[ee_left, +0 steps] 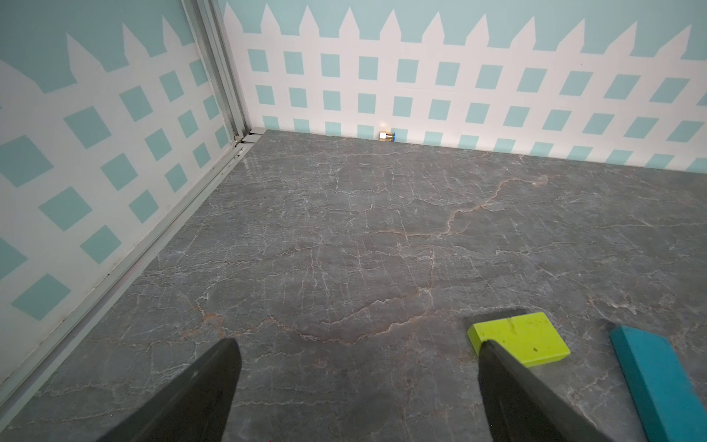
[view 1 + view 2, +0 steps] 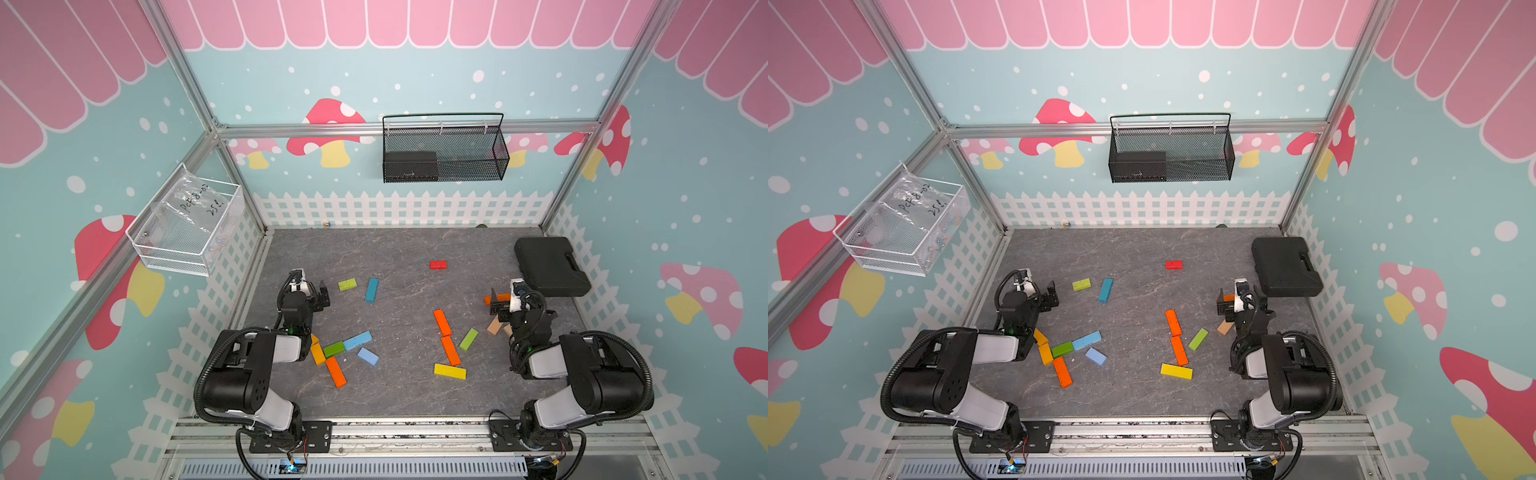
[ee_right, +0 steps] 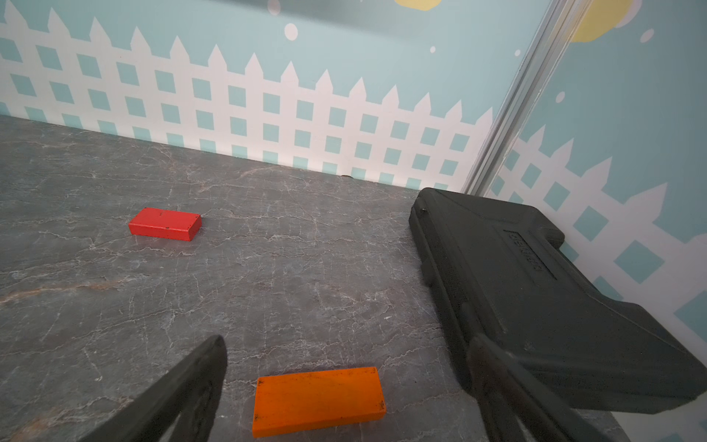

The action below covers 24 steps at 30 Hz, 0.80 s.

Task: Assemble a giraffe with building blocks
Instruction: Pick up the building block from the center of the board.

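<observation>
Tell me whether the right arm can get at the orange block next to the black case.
Probably yes. The right pincer is open, and the orange block lies flat just ahead, in line with its jaws, with nothing on top. The black case sits close on one side and might crowd that jaw.

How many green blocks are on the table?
3: one near the left pincer, one against a blue block, one right of two orange blocks. Arms may hide more.

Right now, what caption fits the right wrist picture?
Orange block lies just ahead of the open right fingers, red block beyond, black case alongside.
</observation>
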{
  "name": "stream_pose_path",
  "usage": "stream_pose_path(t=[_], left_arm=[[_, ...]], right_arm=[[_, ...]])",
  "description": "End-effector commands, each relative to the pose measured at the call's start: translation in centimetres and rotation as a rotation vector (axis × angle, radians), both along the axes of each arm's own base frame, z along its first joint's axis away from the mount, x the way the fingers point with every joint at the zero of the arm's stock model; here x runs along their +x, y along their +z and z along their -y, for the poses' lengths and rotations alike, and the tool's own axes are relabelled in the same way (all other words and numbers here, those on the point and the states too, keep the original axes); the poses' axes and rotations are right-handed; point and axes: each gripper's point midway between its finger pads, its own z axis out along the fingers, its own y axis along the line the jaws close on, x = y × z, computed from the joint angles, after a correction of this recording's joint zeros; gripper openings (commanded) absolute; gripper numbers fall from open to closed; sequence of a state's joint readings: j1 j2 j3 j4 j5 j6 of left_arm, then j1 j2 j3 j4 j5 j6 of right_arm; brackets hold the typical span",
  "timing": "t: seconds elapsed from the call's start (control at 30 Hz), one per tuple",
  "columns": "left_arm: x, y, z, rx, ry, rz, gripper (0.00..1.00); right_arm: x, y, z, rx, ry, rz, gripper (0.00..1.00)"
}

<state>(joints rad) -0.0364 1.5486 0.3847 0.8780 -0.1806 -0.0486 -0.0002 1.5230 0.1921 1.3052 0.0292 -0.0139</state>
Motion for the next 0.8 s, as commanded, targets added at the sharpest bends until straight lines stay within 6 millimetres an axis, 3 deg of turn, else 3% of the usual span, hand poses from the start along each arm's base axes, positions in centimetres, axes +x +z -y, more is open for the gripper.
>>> stream_pose_path(t=[0.0,0.27,0.33,0.43,0.5,0.53,0.63,0.77], left_arm=[[0.4,0.7,0.1,-0.005,-0.014,0.014,0.99],[0.3,0.9,0.1,-0.004,-0.013,0.02,0.98],[0.0,1.7,-0.6,0.008,0.041,0.025,0.97],[-1.1,6.2,-1.6,0.034,0.177,0.008,0.95],[-1.9,9.6,-2.4,-0.064,0.272,0.038,0.91],[-2.4,11.1,-2.5,-0.115,0.296,0.039,0.88],[-3.9,14.5,-2.4,-0.214,0.331,0.005,0.83],[-5.0,16.3,-1.0,-0.26,0.275,-0.154,0.82]], right_arm=[[0.4,0.6,0.1,-0.001,-0.003,0.019,1.0],[0.4,0.6,0.3,0.004,-0.005,0.017,0.99],[-0.2,1.8,1.2,0.008,-0.075,0.054,0.95],[-1.0,4.9,2.3,0.029,-0.181,0.074,0.96],[-1.3,7.3,4.3,0.2,-0.309,0.082,0.98],[-1.3,8.0,4.3,0.254,-0.321,0.057,0.98],[-1.0,11.0,3.1,0.383,-0.274,0.028,1.0],[-0.1,13.1,1.2,0.449,-0.209,-0.097,0.97]])
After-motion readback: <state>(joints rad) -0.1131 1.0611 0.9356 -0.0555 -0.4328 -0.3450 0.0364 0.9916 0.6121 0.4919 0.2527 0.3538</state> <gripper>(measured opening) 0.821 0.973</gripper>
